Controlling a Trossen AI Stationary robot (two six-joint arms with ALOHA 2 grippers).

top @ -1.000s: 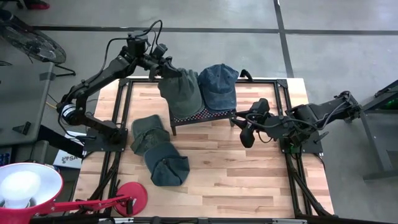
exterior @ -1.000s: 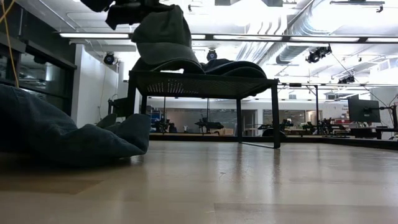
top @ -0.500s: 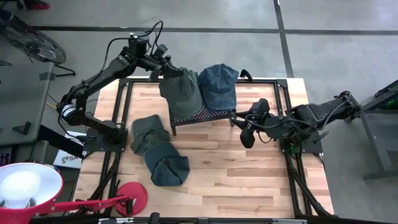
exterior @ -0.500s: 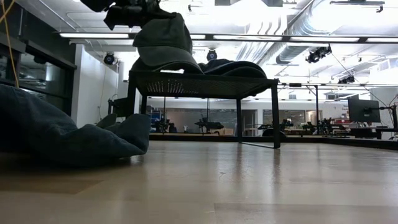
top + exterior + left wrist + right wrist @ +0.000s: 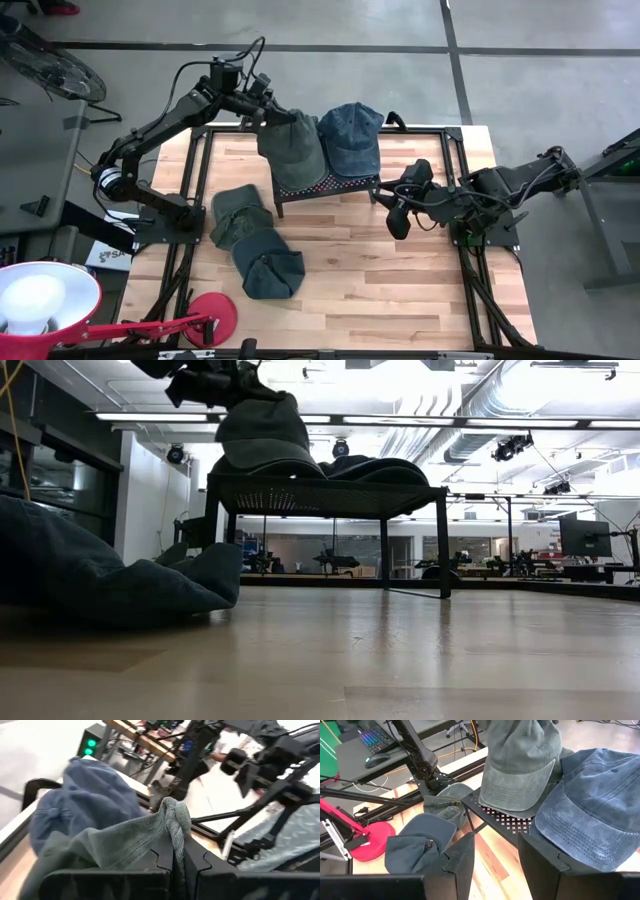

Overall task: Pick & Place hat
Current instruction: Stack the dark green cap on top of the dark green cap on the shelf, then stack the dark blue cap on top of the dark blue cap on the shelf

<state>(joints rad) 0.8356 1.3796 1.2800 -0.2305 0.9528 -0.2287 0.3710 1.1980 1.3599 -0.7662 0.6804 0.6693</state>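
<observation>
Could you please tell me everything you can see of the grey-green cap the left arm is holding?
The faded grey-green cotton cap is a soft baseball cap with a stitched brim. The left gripper is shut on a bunched fold of its fabric. Its brim rests on the black perforated metal rack, touching the blue denim cap.

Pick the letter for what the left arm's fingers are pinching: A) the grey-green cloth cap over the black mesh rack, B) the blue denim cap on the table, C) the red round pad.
A: the left gripper is shut on the grey-green cloth cap, whose brim lies on the black mesh rack.
</observation>
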